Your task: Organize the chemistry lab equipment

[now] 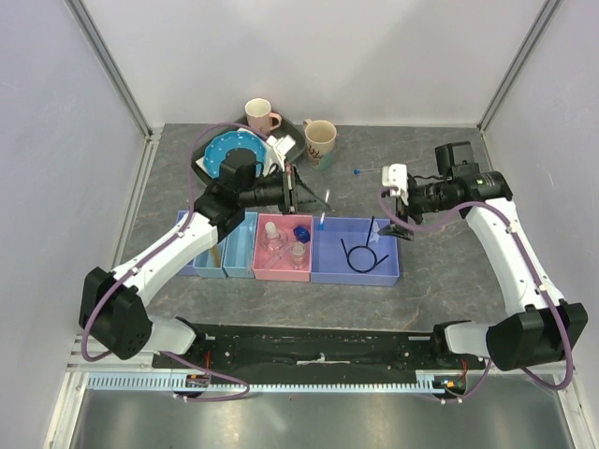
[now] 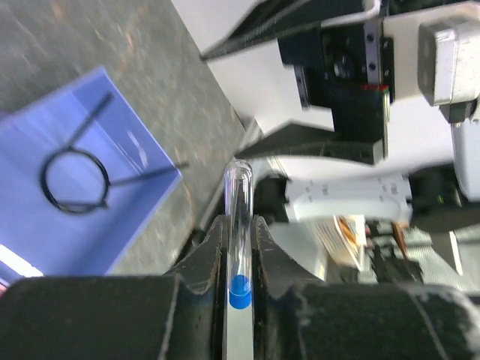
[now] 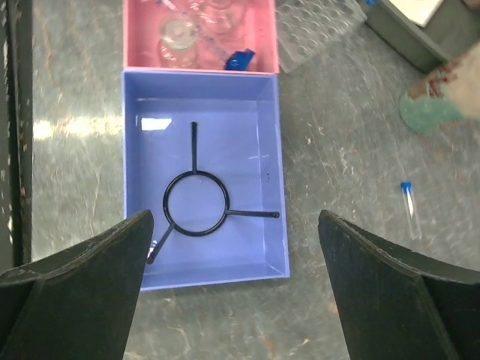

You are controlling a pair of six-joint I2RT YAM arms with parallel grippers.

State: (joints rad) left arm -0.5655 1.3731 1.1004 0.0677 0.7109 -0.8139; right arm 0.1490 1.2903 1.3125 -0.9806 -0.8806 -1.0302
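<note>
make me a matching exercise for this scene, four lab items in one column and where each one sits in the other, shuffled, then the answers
Items
1. black wire ring
2. tiny clear bottles
3. blue-tipped tube in the left wrist view
4. blue-tipped tube in the right wrist view

Places
a. lying on the bare table
b. in the pink bin
c. clamped in the left gripper
d. in the purple bin

Pairs: 1-d, 2-b, 3-c, 4-a
</note>
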